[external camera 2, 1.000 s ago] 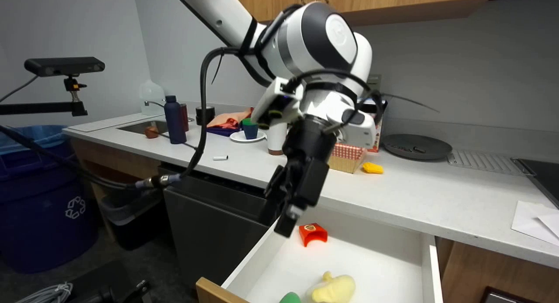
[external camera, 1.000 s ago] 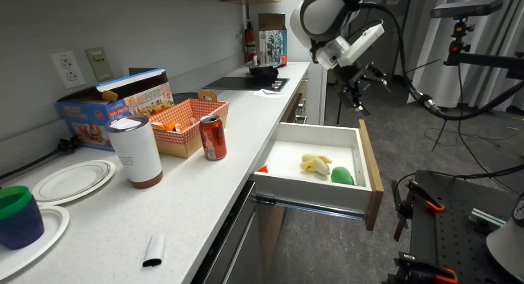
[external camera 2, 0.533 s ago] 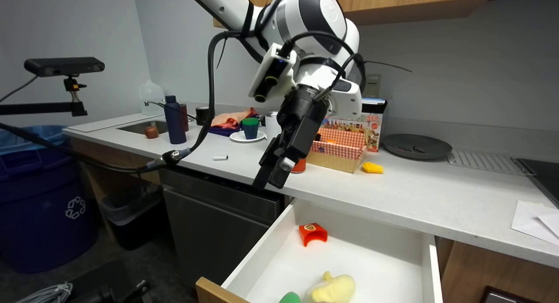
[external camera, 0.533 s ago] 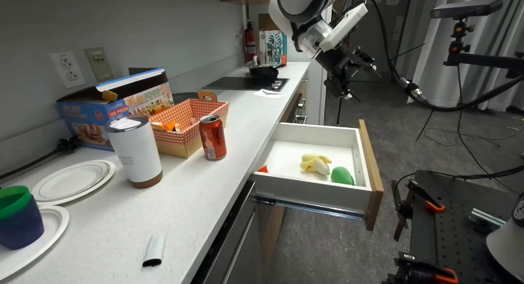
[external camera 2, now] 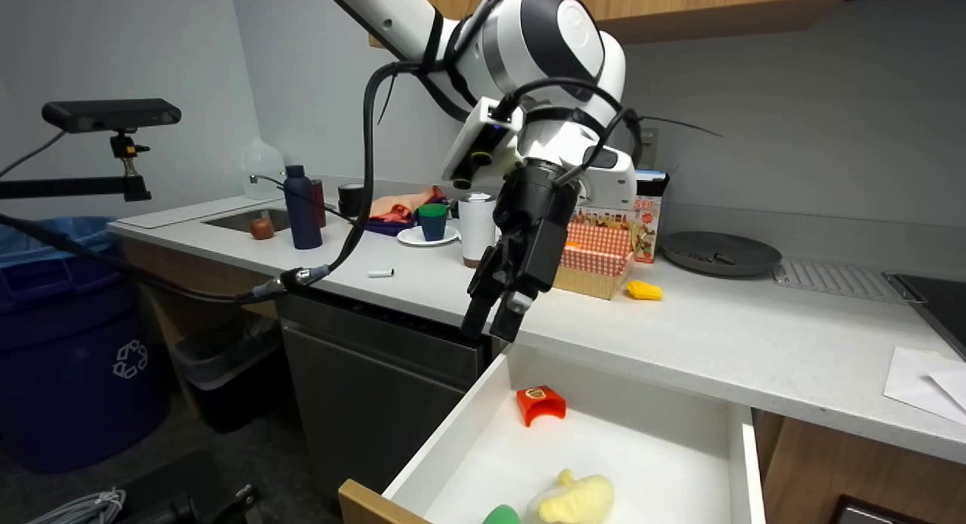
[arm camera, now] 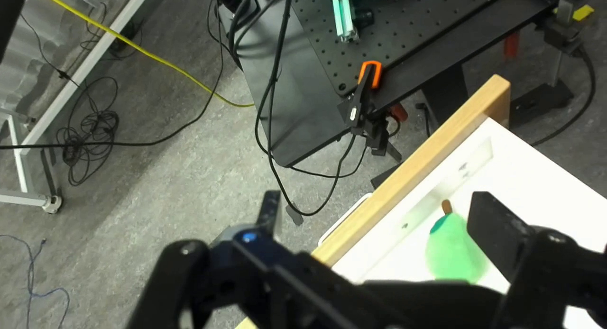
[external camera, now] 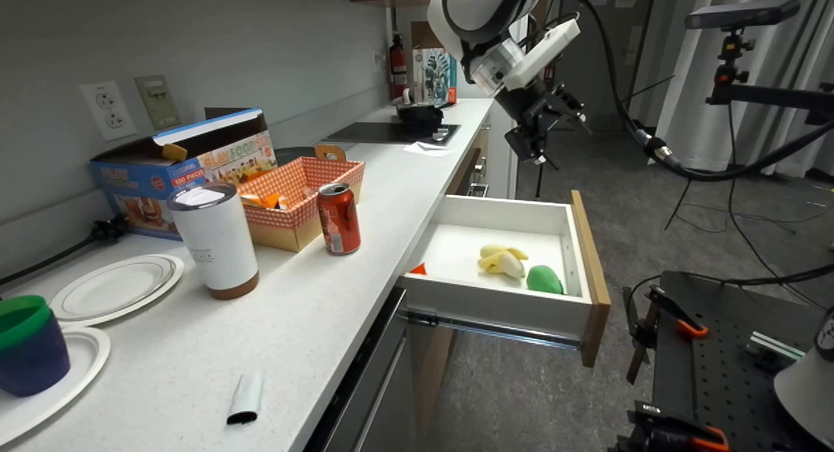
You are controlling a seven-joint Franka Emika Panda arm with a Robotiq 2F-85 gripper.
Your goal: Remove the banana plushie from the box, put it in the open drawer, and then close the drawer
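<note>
The pale-yellow banana plushie [external camera: 502,262] lies inside the open drawer, and it also shows in an exterior view [external camera 2: 582,498]. The drawer [external camera: 589,289] is pulled out, with a white interior [external camera 2: 649,441] and a wooden front [arm camera: 417,165]. The box [external camera: 300,208], an open basket with red checked lining, stands on the counter; it shows partly behind the arm in an exterior view [external camera 2: 592,282]. My gripper [external camera: 560,139] hangs above the drawer, empty. In the wrist view the gripper [arm camera: 377,198] has its fingers wide apart. The banana plushie is out of sight there.
A green plush pear [external camera: 545,279] and a red fry holder [external camera 2: 541,405] share the drawer. A red can [external camera: 339,219], white tumbler [external camera: 215,240] and blue printed carton [external camera: 150,185] stand on the counter. A black bench [external camera: 736,361] with clamps is beyond the drawer front.
My gripper has risen and shifted away from the drawer front, toward the counter, then dipped slightly in the last half second. The drawer and its contents have not moved.
</note>
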